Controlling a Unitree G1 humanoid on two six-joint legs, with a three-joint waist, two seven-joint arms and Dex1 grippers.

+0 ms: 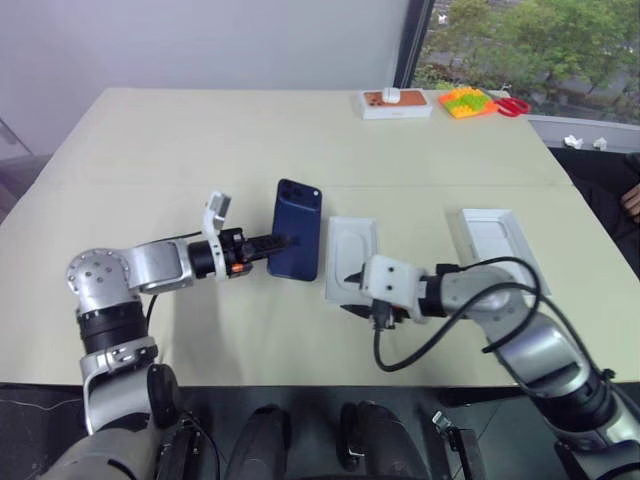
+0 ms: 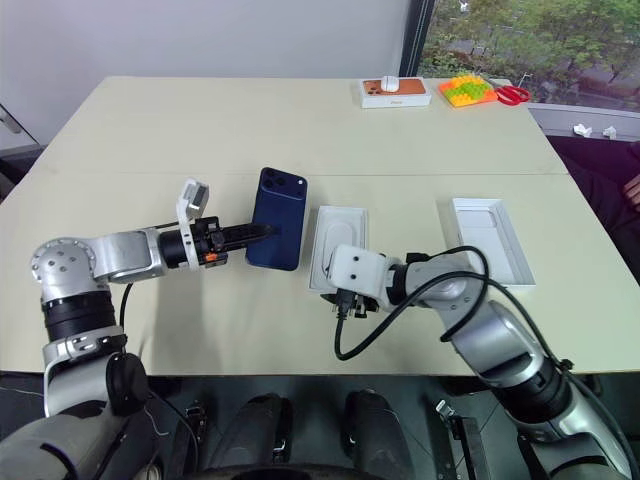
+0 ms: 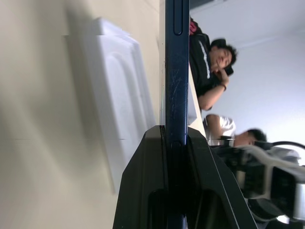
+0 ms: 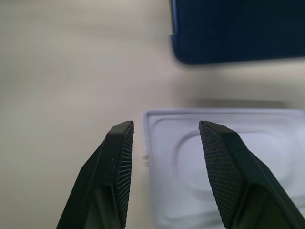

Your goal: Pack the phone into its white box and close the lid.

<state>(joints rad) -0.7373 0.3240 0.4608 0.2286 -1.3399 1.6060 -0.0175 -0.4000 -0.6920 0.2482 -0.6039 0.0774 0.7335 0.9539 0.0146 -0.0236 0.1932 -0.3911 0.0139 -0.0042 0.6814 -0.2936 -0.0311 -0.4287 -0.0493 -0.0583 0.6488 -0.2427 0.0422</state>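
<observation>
Head views: left gripper (image 1: 283, 243) clamped on the phone (image 1: 297, 231), held off the table (image 1: 200, 140), beside a white tray with an oval recess (image 1: 351, 257). Right gripper (image 1: 352, 290) over that tray's near end.

Left wrist: fingers (image 3: 143, 181) pinch the phone's edge.

Right wrist: fingers (image 4: 116, 167) parted, empty.

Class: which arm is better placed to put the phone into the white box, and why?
Left. Its pincer is shut on the phone. The right pincer is open and empty over the white insert.
</observation>
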